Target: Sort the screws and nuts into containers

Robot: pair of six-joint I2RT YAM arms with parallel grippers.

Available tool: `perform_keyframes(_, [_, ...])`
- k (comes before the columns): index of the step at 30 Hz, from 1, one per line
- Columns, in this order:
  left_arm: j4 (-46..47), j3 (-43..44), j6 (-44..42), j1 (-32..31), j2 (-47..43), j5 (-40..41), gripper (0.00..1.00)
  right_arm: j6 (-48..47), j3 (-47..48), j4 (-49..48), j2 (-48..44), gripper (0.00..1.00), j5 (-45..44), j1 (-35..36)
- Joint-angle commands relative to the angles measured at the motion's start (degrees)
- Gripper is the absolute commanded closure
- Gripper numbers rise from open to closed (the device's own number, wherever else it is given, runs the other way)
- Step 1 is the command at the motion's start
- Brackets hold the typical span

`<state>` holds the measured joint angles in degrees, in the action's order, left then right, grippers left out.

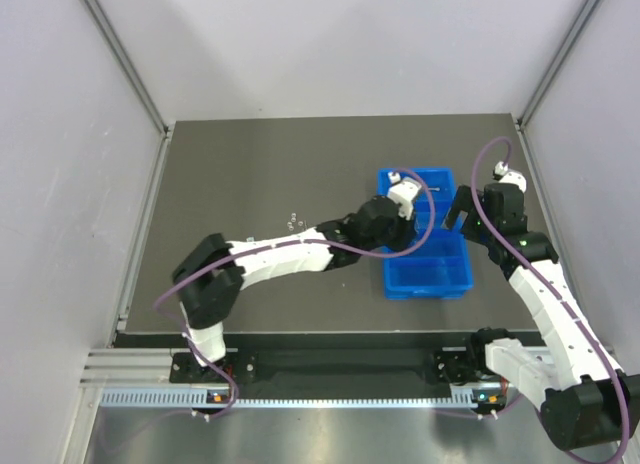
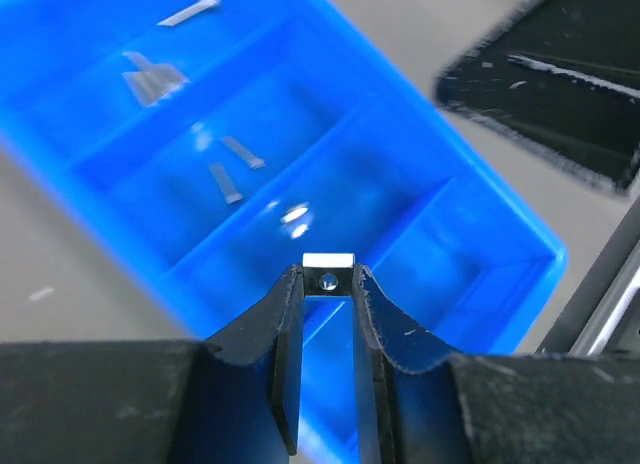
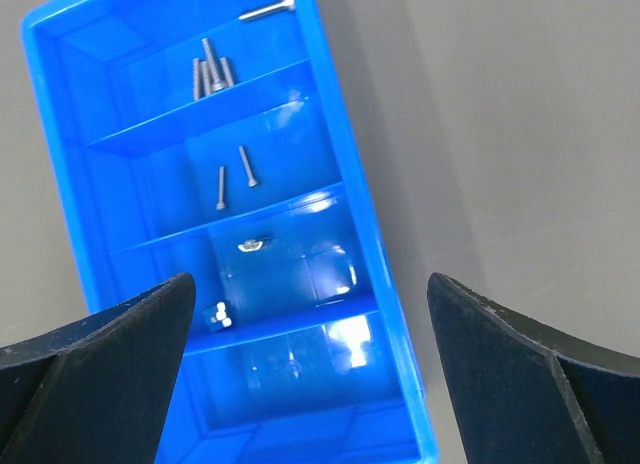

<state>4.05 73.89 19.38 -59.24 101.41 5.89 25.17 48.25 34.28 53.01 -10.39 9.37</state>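
Note:
The blue divided tray (image 1: 430, 274) lies at the right of the dark table. Over it, my left gripper (image 2: 329, 280) is shut on a small squarish silvery nut (image 2: 329, 261), held above one of the tray's (image 2: 120, 189) middle compartments. Several screws (image 3: 210, 74) lie in the far compartments, two more screws (image 3: 231, 174) in the one after. Two nuts (image 3: 250, 246) (image 3: 221, 316) rest in a middle compartment. My right gripper (image 3: 310, 289) hangs open at the tray's (image 3: 400, 314) right edge, about midway along it, holding nothing.
A few tiny loose metal bits (image 1: 292, 221) lie on the table left of the tray. The left arm (image 1: 290, 254) stretches across the table's middle. The right gripper (image 1: 462, 212) sits just right of the left gripper (image 1: 405, 222). Grey walls enclose the table.

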Motion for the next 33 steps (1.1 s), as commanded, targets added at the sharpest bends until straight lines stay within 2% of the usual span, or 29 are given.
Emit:
perform_keyframes(1, [5.17,5.64,1.10,-1.57,5.62,1.22,0.93,0.32,1.14,0.08,-1.16,0.00,-3.31,0.92])
perform_keyframes(9, [7.46,8.64,0.93,-1.84,11.27,4.92,0.89,0.58,2.46,1.31,-1.77,0.00,-6.66,2.15])
perform_keyframes(11, [7.11,8.90,1.62,-1.84,11.97,3.96,0.82,0.58,2.38,1.23,-1.60,0.00,-6.74,2.32])
perform_keyframes(14, [7.20,8.38,2.42,-2.02,11.10,2.55,0.61,0.58,2.20,0.96,-1.69,0.00,-6.66,2.32])
perform_keyframes(17, [6.67,7.77,3.38,-2.10,8.47,2.28,0.57,0.50,2.20,0.87,-1.51,0.00,-6.57,2.41])
perform_keyframes(19, [5.44,7.59,4.00,-2.02,5.66,4.03,0.56,0.50,2.37,0.96,-1.51,0.00,-6.57,2.41])
perform_keyframes(23, [-0.17,6.63,5.05,-1.75,-0.67,10.09,0.45,0.58,2.46,0.87,-1.60,0.00,-5.96,2.41])
perform_keyframes(25, [-5.79,5.66,5.32,-1.23,-5.50,15.18,0.39,0.50,2.38,0.87,-1.69,0.00,-5.52,2.50])
perform_keyframes(26, [-8.42,4.17,7.06,-0.96,-7.08,17.90,0.34,0.41,2.38,0.87,-1.69,0.00,-5.34,2.50])
perform_keyframes(27, [-10.80,3.12,8.47,-0.35,-10.58,24.80,0.26,0.49,2.29,0.79,-1.69,0.00,-5.17,2.59])
perform_keyframes(31, [-22.91,-5.66,15.67,4.21,-20.53,31.79,0.20,0.67,1.68,0.00,-1.60,0.01,-3.59,2.94])
perform_keyframes(33, [-26.62,-11.64,22.61,8.34,-26.94,33.56,0.18,0.67,1.41,-0.53,-1.51,0.00,-3.06,3.20])
